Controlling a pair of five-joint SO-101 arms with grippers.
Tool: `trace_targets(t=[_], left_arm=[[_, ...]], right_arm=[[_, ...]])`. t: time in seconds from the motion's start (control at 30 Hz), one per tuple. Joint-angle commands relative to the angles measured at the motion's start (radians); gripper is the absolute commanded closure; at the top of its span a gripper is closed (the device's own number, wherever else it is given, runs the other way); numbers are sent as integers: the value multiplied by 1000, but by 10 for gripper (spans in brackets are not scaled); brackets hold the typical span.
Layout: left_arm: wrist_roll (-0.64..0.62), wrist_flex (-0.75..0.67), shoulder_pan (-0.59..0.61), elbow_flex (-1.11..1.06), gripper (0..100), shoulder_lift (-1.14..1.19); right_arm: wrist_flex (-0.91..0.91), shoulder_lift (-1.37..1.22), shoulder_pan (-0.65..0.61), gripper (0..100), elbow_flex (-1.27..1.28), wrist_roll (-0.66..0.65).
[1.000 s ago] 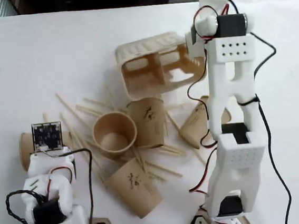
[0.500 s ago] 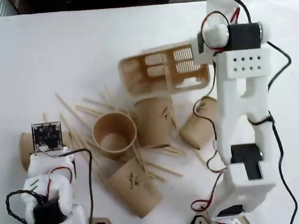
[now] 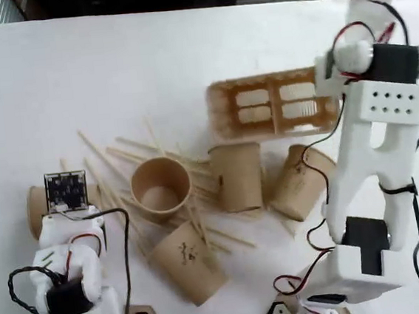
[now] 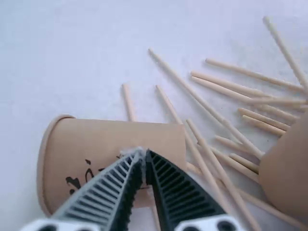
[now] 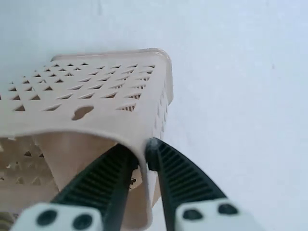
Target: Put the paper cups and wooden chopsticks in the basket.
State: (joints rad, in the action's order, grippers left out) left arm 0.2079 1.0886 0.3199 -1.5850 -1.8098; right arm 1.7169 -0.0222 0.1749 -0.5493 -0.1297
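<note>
left tool: left tool (image 4: 144, 154) sits low at the near-left, jaws all but closed with nothing between them, tips over the side of a lying cup (image 4: 96, 144). Contact with the cup can't be confirmed.
near cups: a second cup (image 3: 186, 263) lies on its side nearest the arm bases. An upright cup (image 3: 160, 188) stands just beyond it, mouth up.
chopsticks: chopsticks (image 4: 250, 74) are fanned loose across the surface (image 3: 111, 62), some running under and between the cups.
mid cups: two more cups (image 3: 237, 176) (image 3: 297, 182) lie just on the near side of the basket.
basket: basket (image 3: 271, 106) is farthest out, beyond the pile and right of centre. It looks tipped rather than flat, and which way the mouth faces isn't clear.
right tool: right tool (image 5: 139, 147) is clamped on a thin edge of the basket wall, one jaw on each side.
step: likely setting the basket down, mouth up, beside the pile. Nothing is loaded yet.
how: an edge grip lets the basket swing, so it should be levelled before lowering.
how: it should land on bare surface, not on sticks or the two adjacent cups, or it will rock.
how: release only once the base sits flat.
how: placing it near the cups keeps later carries short.
</note>
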Motion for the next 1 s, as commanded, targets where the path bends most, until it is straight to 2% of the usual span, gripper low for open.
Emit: trace_targets(t=[0.0,0.2,0.43,0.53,0.63,0.97], left_arm=[[8,-20,5,6,958,-8],[8,-20,5,6,958,-8],[8,-20,5,5,958,-8],[8,-20,5,5,958,-8],[8,-20,5,5,958,-8],[8,-20,5,5,958,-8]], right_arm=[[1,2,13,978,-5,2],[-58,-186,30,975,-43,12],[-54,-367,45,972,-262,46],[-54,-410,41,919,-333,46],[-54,-437,15,882,-377,40],[-62,-484,-145,917,-473,-17]])
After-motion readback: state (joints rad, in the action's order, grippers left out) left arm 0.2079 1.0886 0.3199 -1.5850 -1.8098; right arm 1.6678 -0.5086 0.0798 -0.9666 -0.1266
